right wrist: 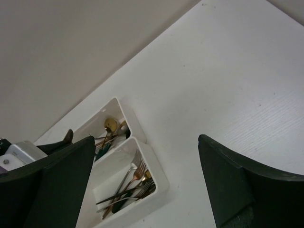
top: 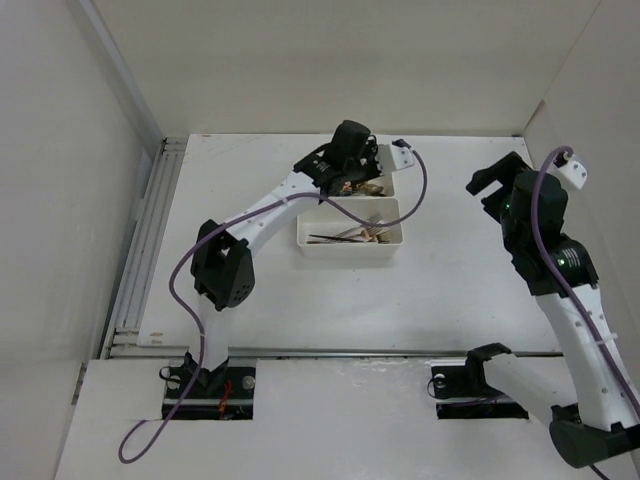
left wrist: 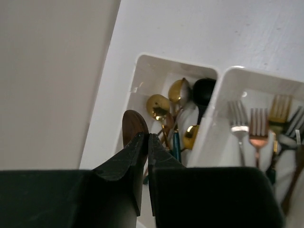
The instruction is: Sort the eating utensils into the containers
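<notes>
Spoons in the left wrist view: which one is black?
The black spoon, rightmost, beside the fork bin; the other bowls are gold or copper.

The top external camera looks down from above and behind the arm bases over the whole table [top: 250, 300]. The left wrist camera sits close above the spoon bin [left wrist: 135, 90] and fork bin [left wrist: 223, 95], looking past the left gripper [left wrist: 146, 140] and its copper spoon [left wrist: 133, 124]. The right wrist camera views the same bins obliquely from well off, between the spread fingers of the right gripper [right wrist: 146, 138].

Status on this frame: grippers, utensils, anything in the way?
Left gripper shut on copper spoon, above the bin of spoons. Right gripper open, off to the side. Forks in second bin. Nothing seen blocking.
</notes>
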`<state>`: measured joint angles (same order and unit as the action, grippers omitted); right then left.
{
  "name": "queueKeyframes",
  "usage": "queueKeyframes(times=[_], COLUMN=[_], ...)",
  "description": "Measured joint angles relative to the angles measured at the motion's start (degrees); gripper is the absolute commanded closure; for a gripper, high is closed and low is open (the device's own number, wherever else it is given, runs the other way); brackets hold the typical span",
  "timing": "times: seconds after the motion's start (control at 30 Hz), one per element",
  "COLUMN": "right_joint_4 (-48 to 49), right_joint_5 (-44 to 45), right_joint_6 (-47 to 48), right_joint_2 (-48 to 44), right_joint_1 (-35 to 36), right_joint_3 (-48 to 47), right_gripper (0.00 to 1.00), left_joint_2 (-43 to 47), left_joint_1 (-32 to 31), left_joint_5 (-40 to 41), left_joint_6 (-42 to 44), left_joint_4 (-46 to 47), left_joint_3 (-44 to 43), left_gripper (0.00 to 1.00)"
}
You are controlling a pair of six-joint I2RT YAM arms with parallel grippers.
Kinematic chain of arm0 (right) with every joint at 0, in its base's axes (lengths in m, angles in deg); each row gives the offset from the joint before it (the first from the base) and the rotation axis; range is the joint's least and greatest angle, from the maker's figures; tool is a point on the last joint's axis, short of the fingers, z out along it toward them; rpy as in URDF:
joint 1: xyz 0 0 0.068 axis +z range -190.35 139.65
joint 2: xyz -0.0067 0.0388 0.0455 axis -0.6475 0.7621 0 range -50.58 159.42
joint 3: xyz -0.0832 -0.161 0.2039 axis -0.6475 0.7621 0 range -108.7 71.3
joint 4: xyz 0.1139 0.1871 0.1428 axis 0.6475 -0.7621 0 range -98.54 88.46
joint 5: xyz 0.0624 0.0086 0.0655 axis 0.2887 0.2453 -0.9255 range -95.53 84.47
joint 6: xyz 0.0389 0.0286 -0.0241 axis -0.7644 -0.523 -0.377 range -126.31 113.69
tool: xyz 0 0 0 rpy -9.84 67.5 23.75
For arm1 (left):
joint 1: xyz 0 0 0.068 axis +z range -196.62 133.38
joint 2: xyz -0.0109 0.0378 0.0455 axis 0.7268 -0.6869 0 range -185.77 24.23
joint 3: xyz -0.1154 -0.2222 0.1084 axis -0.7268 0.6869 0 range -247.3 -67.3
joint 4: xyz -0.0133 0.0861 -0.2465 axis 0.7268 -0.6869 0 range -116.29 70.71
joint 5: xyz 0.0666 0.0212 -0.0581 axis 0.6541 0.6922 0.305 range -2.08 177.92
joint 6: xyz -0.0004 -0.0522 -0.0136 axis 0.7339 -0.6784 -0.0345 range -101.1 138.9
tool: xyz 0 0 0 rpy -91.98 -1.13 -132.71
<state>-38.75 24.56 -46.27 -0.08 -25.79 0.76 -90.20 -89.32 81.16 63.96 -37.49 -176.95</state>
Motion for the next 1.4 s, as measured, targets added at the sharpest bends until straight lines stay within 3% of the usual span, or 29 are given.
queueKeyframes(times=[0.2,0.23,0.27,0.3,0.33,0.37,0.47,0.7,0.9,1.03,1.2,1.4], right_joint_4=[2.03,2.19,2.73,2.84,3.10,3.41,4.48,5.33,7.45,8.07,8.07,9.05], right_joint_5=[0.13,0.33,0.66,0.83,0.98,1.03,1.03,1.01,0.17,-1.16,-1.20,1.40], right_joint_6=[1.25,1.46,1.79,1.84,2.05,2.23,2.89,5.31,8.33,11.06,13.11,13.66], right_joint_2=[5.97,6.64,7.43,7.76,8.20,8.81,10.78,14.12,16.13,19.15,22.21,23.08], right_joint_1=[-0.20,-0.28,-0.33,-0.33,-0.33,-0.33,-0.33,-0.42,-3.28,-5.33,-5.88,-5.88], right_joint_3=[-0.90,-1.22,-1.51,-1.66,-1.97,-2.40,-3.58,-4.79,-5.66,-7.06,-7.87,-7.87], right_gripper=[0.07,0.07,0.07,0.07,0.07,0.04,0.01,0.01,0.01,0.01,0.01,0.01], left_joint_2=[-8.15,-9.33,-11.02,-11.58,-11.98,-12.22,-12.24,-12.26,-10.84,-8.70,-5.42,2.82], left_joint_1=[4.35,4.63,4.96,5.05,5.14,5.31,5.35,5.92,7.58,12.11,20.33,32.81], left_joint_5=[-4.42,-5.18,-6.32,-6.84,-7.39,-8.07,-8.24,-1.09,18.10,30.58,41.00,38.86], left_joint_6=[4.83,5.33,5.99,6.34,6.67,6.67,6.56,1.27,-7.89,-13.09,-20.70,-37.66], left_joint_4=[5.66,5.77,5.75,5.81,5.99,6.49,7.63,11.13,20.20,20.85,14.56,-2.34], left_joint_3=[-1.01,-1.01,-1.01,-1.01,-1.01,-1.01,-1.14,-7.37,-10.51,-11.32,-14.34,-14.03], left_gripper=[1.00,0.93,0.93,0.85,0.53,0.32,0.00,0.00,0.00,0.00,0.00,0.00])
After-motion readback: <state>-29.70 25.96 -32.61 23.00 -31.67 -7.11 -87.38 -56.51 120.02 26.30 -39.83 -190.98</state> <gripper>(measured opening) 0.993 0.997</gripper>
